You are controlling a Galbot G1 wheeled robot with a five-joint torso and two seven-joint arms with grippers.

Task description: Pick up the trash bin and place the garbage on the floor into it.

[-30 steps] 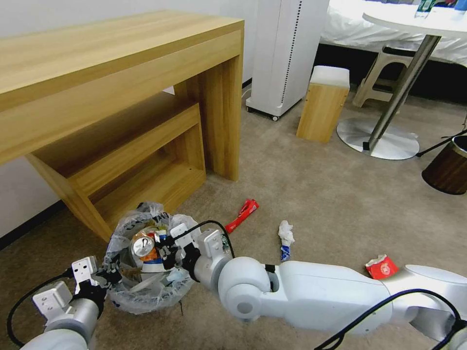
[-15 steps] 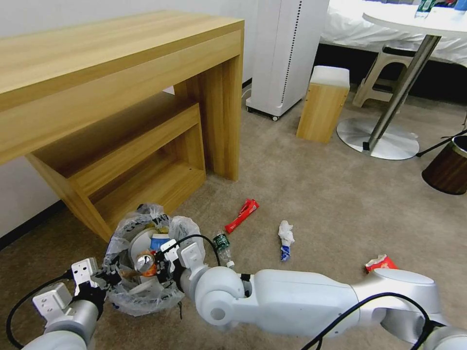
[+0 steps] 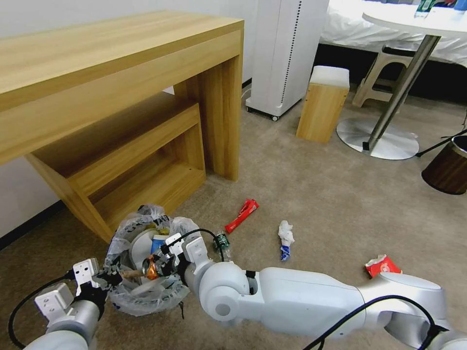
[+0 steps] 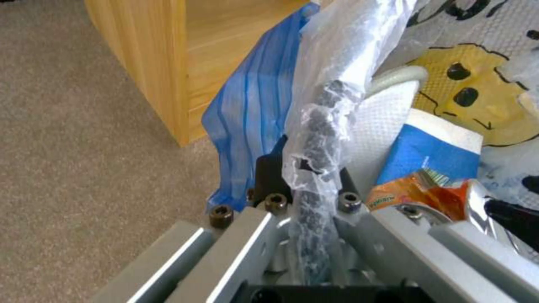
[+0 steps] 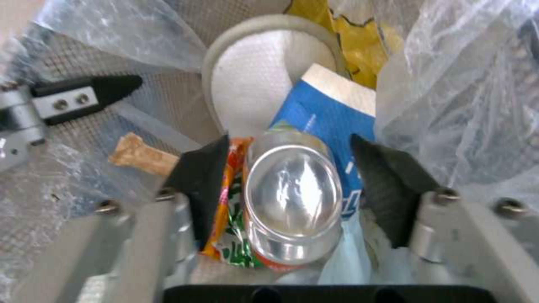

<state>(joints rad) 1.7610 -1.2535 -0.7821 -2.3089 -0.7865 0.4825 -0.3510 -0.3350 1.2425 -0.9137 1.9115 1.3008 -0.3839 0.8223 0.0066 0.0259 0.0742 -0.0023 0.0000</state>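
Note:
The trash bin (image 3: 127, 296), lined with a crinkly white bag, sits low at the front left. My left gripper (image 3: 108, 278) is shut on its bagged rim (image 4: 314, 139). My right gripper (image 3: 158, 265) hangs over the bin's mouth, open. A drink can (image 5: 292, 193) lies loose between its fingers (image 5: 387, 189), on top of a white slipper (image 5: 264, 80), a blue-white carton (image 5: 326, 109) and a wooden stick (image 5: 140, 155). Garbage on the beige floor (image 3: 316, 194): a green bottle (image 3: 223, 241), a red packet (image 3: 242, 215), crumpled white paper (image 3: 285, 233) and a crushed red-white cup (image 3: 383, 266).
A wooden desk (image 3: 121, 63) with a low shelf stands just behind the bin. Farther back are a white appliance (image 3: 284, 53), a small wooden stool (image 3: 323, 104) and a round table's metal base (image 3: 377, 138). A brown wood-grain bin (image 3: 447, 167) stands at the right edge.
My right gripper has gone down into the bin's mouth with the can, and the can now lies lower among the litter. The left gripper still holds the rim.

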